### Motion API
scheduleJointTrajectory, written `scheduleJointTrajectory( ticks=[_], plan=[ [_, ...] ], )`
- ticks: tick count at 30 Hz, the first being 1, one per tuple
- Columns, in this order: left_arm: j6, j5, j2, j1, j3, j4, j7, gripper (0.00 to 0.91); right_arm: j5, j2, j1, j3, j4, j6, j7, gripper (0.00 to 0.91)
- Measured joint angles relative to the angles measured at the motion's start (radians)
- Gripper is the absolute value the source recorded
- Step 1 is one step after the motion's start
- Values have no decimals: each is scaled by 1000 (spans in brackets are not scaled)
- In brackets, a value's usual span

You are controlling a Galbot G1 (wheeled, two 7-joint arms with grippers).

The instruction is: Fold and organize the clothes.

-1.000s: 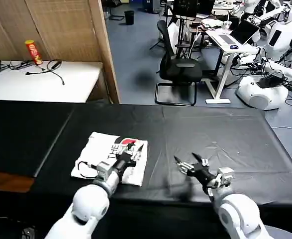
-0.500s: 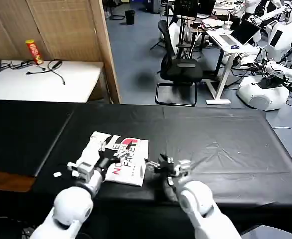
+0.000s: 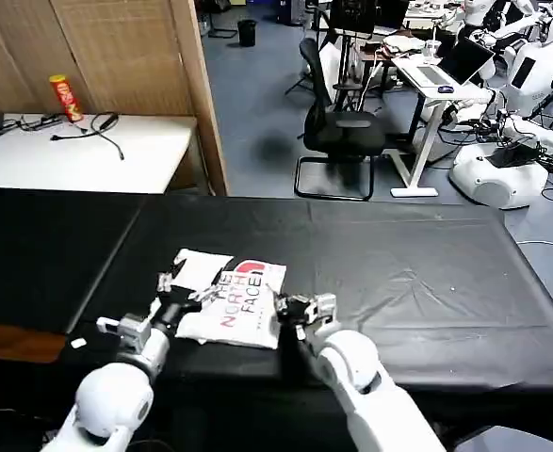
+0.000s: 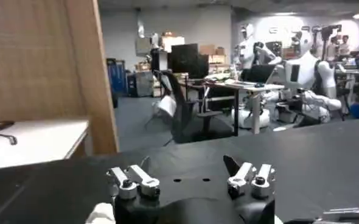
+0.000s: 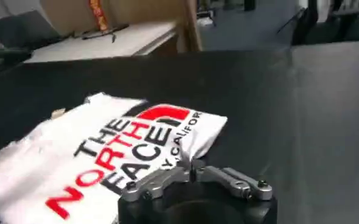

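Observation:
The clothes are one folded white T-shirt (image 3: 227, 303) (image 5: 100, 159), print side up with "THE NORTH FACE" in black and red, lying on the black table cloth (image 3: 408, 268) near the front edge. My right gripper (image 3: 290, 307) (image 5: 190, 165) is at the shirt's right edge, shut on a pinch of it. At the shirt's left edge, my left gripper (image 3: 176, 290) (image 4: 190, 173) stands open with nothing between its fingers. A small white bit of the shirt (image 4: 100, 214) shows beside its base.
A white side table (image 3: 78, 155) at the back left carries a red can (image 3: 64, 97) and cables. A wooden partition (image 3: 193, 94) and an office chair (image 3: 340, 132) stand behind the table. Right of the shirt the cloth is bare.
My right gripper swung left from the open cloth to the shirt's right edge and shut on it. The left gripper drew back from on top of the shirt to its left edge.

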Motion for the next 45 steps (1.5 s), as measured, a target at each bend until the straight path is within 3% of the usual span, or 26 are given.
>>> scheduleJointTrajectory(
  ticks=[4,5,6,7,12,16,24,31,35,40,45],
  plan=[
    [-14,3,-4,5,-7,19,-3,878,30,-68,4,63,-4,3,-38,20],
    [-19,4,-5,8,-8,23,-4,878,43,-89,1,78,-3,2,-46,166],
    [-23,4,-6,10,-10,29,-6,878,60,-111,-3,94,-1,-3,-48,400],
    [-25,5,-7,13,-13,33,-9,878,74,-136,-7,111,2,-12,-48,878],
    [-19,-20,-9,23,-17,39,-27,878,112,-230,-49,175,53,-25,-54,878],
    [-14,-37,-9,33,-23,36,-29,878,94,-272,-103,220,124,21,-68,878],
    [-20,-38,-2,69,-24,28,-60,878,-86,-295,-246,282,241,210,-70,878],
    [-25,-38,18,200,-63,-66,-83,878,-228,-277,-470,324,306,499,-25,878],
    [-37,-6,9,302,-70,-120,-98,878,-281,-257,-609,344,330,628,22,878],
    [-80,13,8,422,-68,-166,-147,878,-283,-242,-762,368,377,705,104,878],
    [-94,8,15,530,-78,-196,-168,878,-282,-218,-914,381,452,709,196,878]
  ],
)
